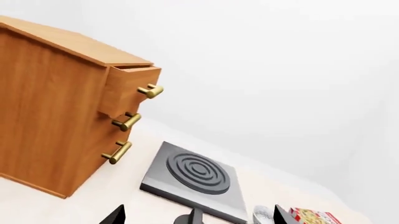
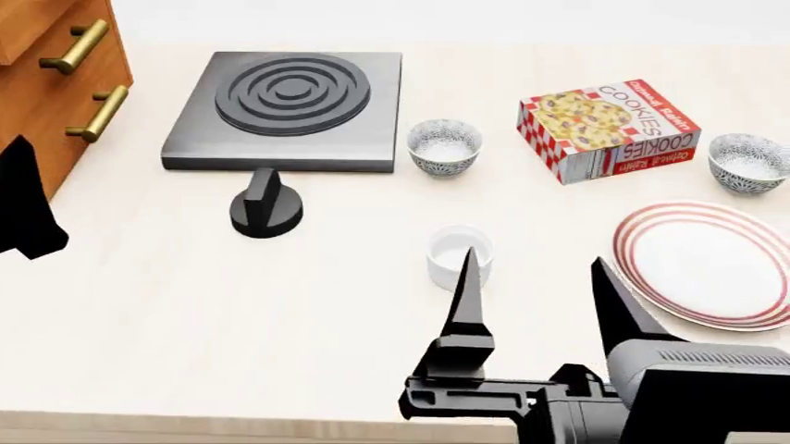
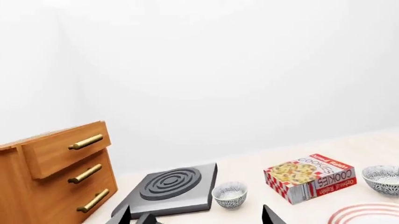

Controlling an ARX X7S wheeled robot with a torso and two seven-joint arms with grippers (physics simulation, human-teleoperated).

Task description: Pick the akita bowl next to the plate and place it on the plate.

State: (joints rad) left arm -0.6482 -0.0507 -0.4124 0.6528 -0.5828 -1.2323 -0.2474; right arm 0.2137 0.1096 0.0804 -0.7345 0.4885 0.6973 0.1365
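The akita bowl (image 2: 746, 162), patterned grey outside and whitish inside, stands upright just beyond the plate (image 2: 709, 277), a wide white plate with red rings. The right wrist view also shows this bowl (image 3: 381, 178) and the plate's rim (image 3: 367, 213). My right gripper (image 2: 543, 296) hovers open and empty over the table's near side, left of the plate and well short of the bowl. My left gripper (image 1: 199, 218) is open too, with nothing in it, near the cabinet at the far left.
A look-alike bowl (image 2: 445, 146) sits beside the grey stove plate (image 2: 290, 109). A cookies box (image 2: 608, 129) lies between the two bowls. A plain white cup (image 2: 460, 256) stands by my right gripper's left finger. A black knob (image 2: 265, 213) and a wooden drawer cabinet (image 2: 50, 74) are at the left.
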